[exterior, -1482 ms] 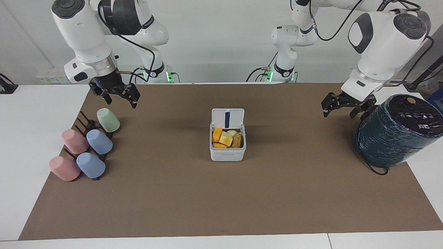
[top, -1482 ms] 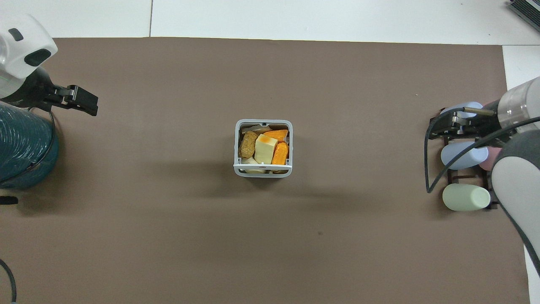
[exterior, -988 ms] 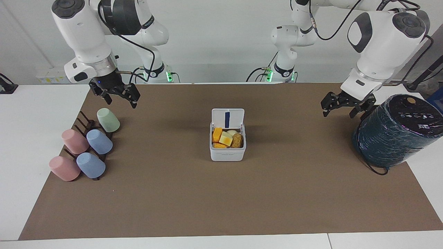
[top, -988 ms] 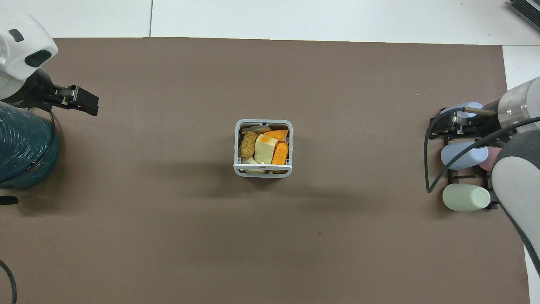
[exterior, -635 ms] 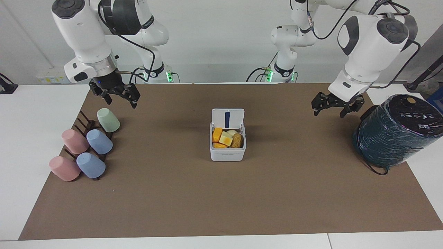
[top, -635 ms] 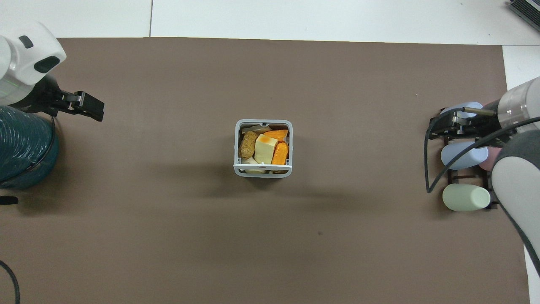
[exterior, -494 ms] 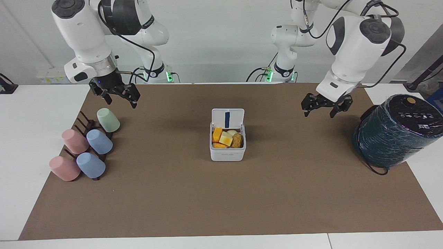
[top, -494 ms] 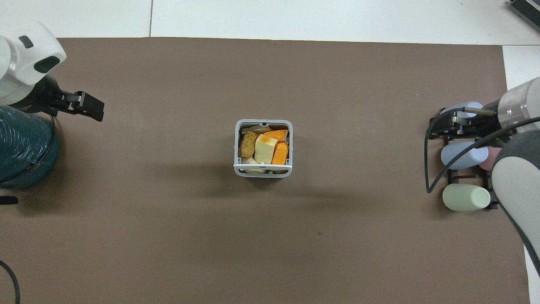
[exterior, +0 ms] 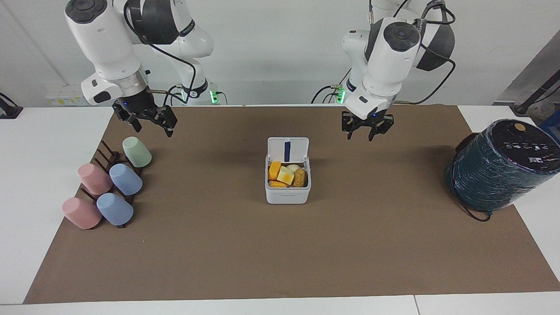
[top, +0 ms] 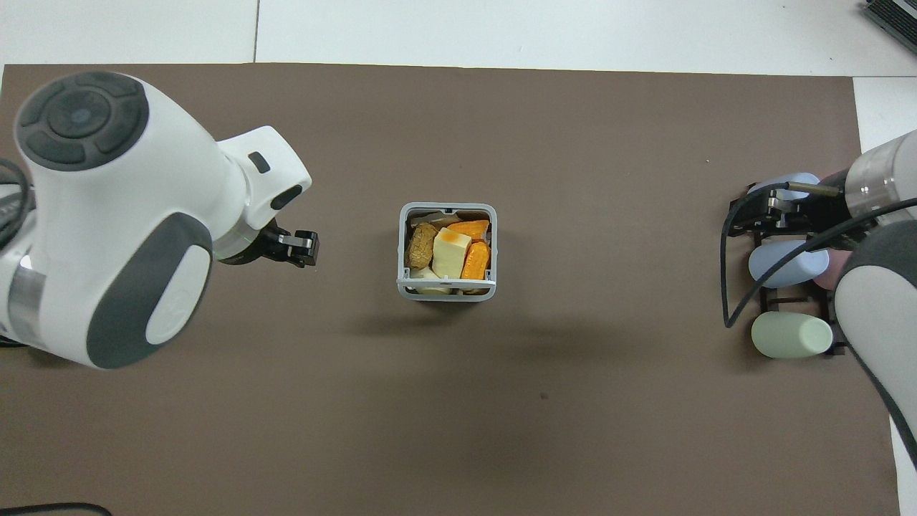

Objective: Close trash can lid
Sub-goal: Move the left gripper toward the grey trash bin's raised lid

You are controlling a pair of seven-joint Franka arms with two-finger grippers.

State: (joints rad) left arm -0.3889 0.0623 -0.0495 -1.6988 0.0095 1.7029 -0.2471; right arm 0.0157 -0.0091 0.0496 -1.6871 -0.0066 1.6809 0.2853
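The trash can (exterior: 288,195) is a small white box at the middle of the brown mat, filled with orange, yellow and brown pieces. It also shows in the overhead view (top: 402,247). Its lid (exterior: 288,148) stands open and upright on the side nearer the robots, blue strip showing; from overhead it appears edge-on (top: 445,284). My left gripper (exterior: 366,133) hangs open and empty in the air over the mat, beside the can toward the left arm's end, apart from the lid; it also shows from overhead (top: 304,249). My right gripper (exterior: 151,127) waits open and empty over the cup rack.
A large dark teal wrapped cylinder (exterior: 498,168) with a black top stands at the left arm's end of the mat. A dark rack with several pastel cups (exterior: 109,186) lies at the right arm's end; the green cup shows from overhead (top: 790,335).
My left arm has swung from beside the teal cylinder toward the trash can and turned its gripper. The right arm, the can and the lid have not moved.
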